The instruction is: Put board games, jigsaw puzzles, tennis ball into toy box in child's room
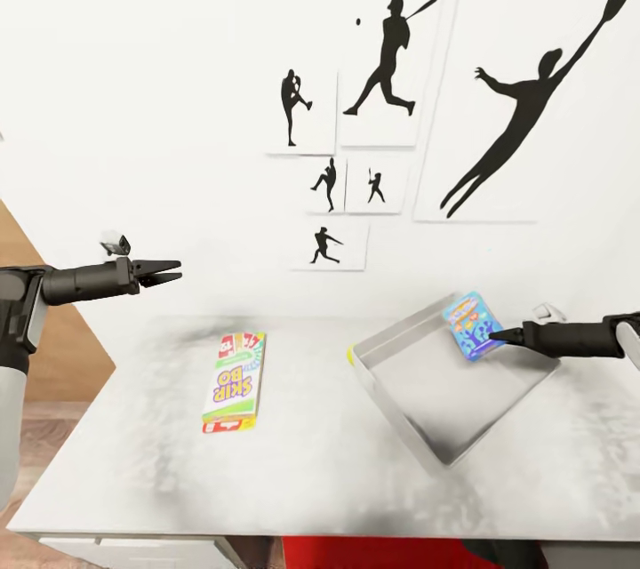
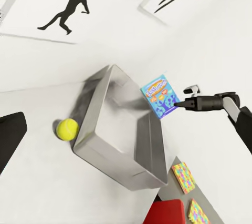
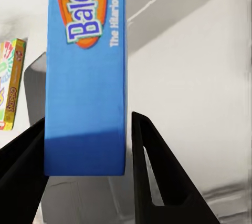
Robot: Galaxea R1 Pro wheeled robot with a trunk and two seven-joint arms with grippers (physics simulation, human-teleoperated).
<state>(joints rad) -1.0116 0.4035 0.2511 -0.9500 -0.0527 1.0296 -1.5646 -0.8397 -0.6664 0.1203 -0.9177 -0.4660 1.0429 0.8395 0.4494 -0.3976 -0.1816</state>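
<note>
Item: blue board game [image 1: 473, 325], being pinched at its edge by the right gripper [image 1: 494, 336] and hanging tilted over the toy box [image 1: 418, 391]'s far corner, presumably for release inside. White board game [image 1: 235, 381] is lying flat on the worktop [image 1: 133, 471], awaiting collection. Tennis ball [image 2: 67, 129] is resting against the box's outer wall. Left gripper [image 1: 169, 271], spread and empty, is hovering clear.

Bare table [image 1: 356, 480] between Skip-Bo box [image 1: 235, 382] and toy box [image 1: 418, 391] leaves passage.
</note>
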